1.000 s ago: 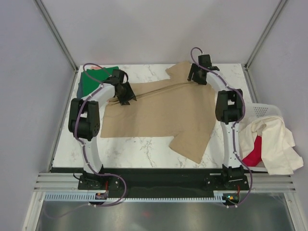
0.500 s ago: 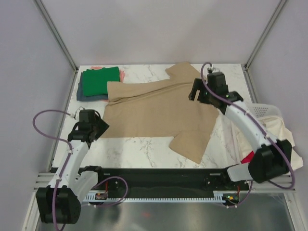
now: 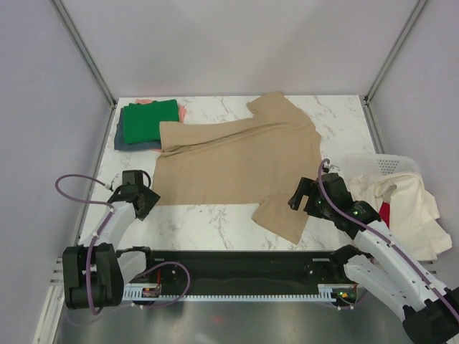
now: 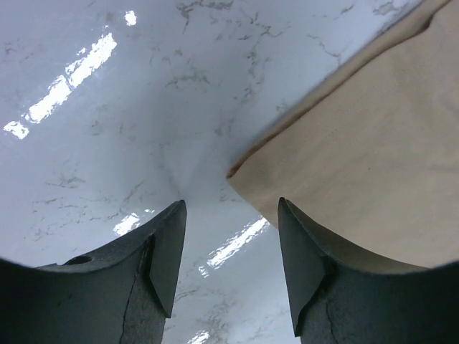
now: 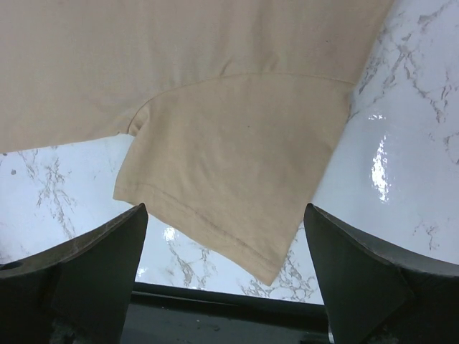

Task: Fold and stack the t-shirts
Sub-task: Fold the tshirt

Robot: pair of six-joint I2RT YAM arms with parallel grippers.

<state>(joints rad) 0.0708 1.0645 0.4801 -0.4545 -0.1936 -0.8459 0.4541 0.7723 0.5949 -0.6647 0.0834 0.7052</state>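
A large tan t-shirt (image 3: 237, 161) lies spread flat on the marble table (image 3: 208, 222), with one sleeve pointing at the near edge. My left gripper (image 3: 145, 201) is open and empty, low at the shirt's near left corner (image 4: 344, 165), which shows just beyond its fingers in the left wrist view. My right gripper (image 3: 304, 199) is open wide and empty, just right of the near sleeve (image 5: 237, 172). A folded green t-shirt (image 3: 149, 120) lies on a dark blue-grey one (image 3: 122, 140) at the far left, with a salmon-pink edge (image 3: 183, 112) showing.
A white mesh basket (image 3: 391, 165) stands off the table's right edge, with a cream t-shirt (image 3: 405, 211) and a red one (image 3: 376, 233) hanging out of it. The black front rail (image 3: 237, 261) runs along the near edge.
Both arms have swung back from the shirt's far side to the near side. The left is now at the near left corner, the right at the near sleeve. The shirt lies still.
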